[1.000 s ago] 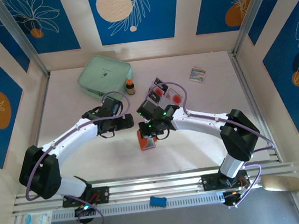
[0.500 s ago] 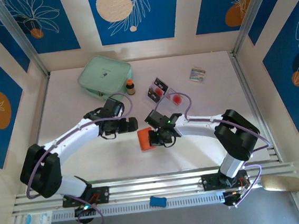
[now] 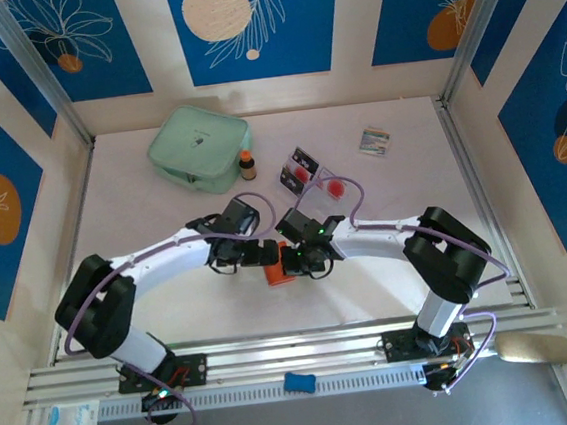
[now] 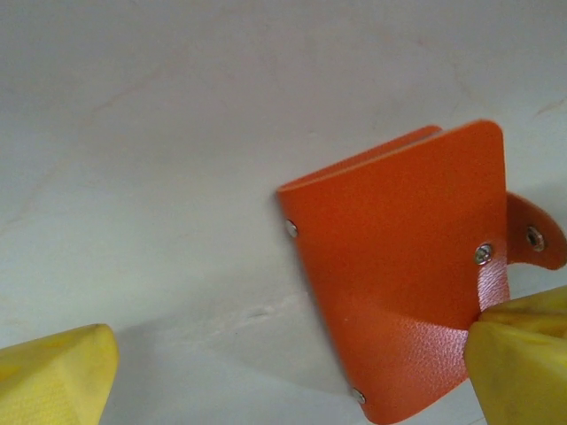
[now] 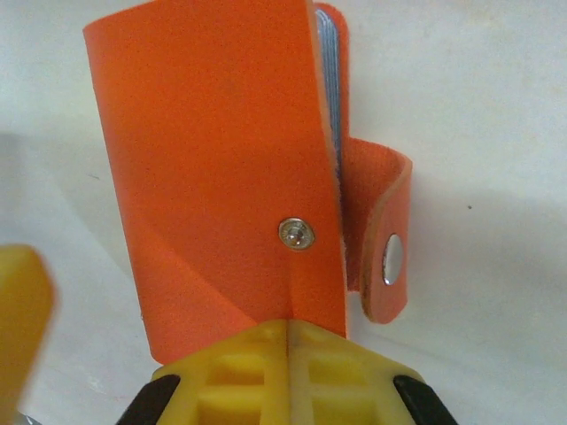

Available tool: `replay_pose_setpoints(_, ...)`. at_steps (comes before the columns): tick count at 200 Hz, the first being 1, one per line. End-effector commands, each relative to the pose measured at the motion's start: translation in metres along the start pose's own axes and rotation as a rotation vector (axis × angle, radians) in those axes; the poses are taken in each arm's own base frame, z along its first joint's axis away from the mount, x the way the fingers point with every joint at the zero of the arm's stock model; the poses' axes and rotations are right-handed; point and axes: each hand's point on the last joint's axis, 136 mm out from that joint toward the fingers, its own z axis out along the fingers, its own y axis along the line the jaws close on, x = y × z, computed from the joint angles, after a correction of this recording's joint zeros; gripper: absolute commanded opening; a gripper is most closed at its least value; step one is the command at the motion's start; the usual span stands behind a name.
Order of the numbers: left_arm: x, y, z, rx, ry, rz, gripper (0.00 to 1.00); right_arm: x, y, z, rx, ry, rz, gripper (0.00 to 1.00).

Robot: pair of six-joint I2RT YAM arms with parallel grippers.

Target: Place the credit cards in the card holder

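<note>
The orange-red card holder (image 3: 276,270) lies nearly flat at the table's middle. My right gripper (image 3: 294,261) is shut on the cover's lower edge. In the right wrist view the holder (image 5: 213,159) extends above that gripper (image 5: 291,332), with grey pockets showing and the snap strap (image 5: 388,257) hanging loose. My left gripper (image 3: 261,256) is open right beside the holder. In the left wrist view the holder (image 4: 399,266) lies toward the right fingertip (image 4: 523,359), with the gripper's middle (image 4: 288,372) over bare table. A clear case with black (image 3: 297,168) panels and red round things lies behind the grippers.
A mint-green zip pouch (image 3: 200,145) sits at the back left with a small brown bottle (image 3: 247,164) beside it. A multicoloured packet (image 3: 374,140) lies at the back right. A metal frame (image 3: 467,185) borders the table, and a blue object (image 3: 299,381) rests on the front rail.
The right gripper has come down to the card holder, which has stayed in place. The left arm has swung right until its open fingers reach the holder.
</note>
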Motion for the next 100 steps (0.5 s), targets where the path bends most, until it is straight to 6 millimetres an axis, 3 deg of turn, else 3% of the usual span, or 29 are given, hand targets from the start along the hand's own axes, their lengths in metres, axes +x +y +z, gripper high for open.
replay_pose_setpoints(1,0.009,0.004,0.012,-0.035,0.014,0.012,1.0,0.005,-0.003,0.006,-0.005,0.026,0.024,0.0)
replay_pose_setpoints(39,0.021,0.018,0.021,-0.107,0.035,0.028,1.0,0.003,-0.002,-0.002,-0.007,0.017,0.02,0.0)
replay_pose_setpoints(100,0.036,0.039,0.029,-0.243,0.076,0.091,1.0,-0.02,-0.012,-0.045,-0.03,-0.075,0.048,0.0)
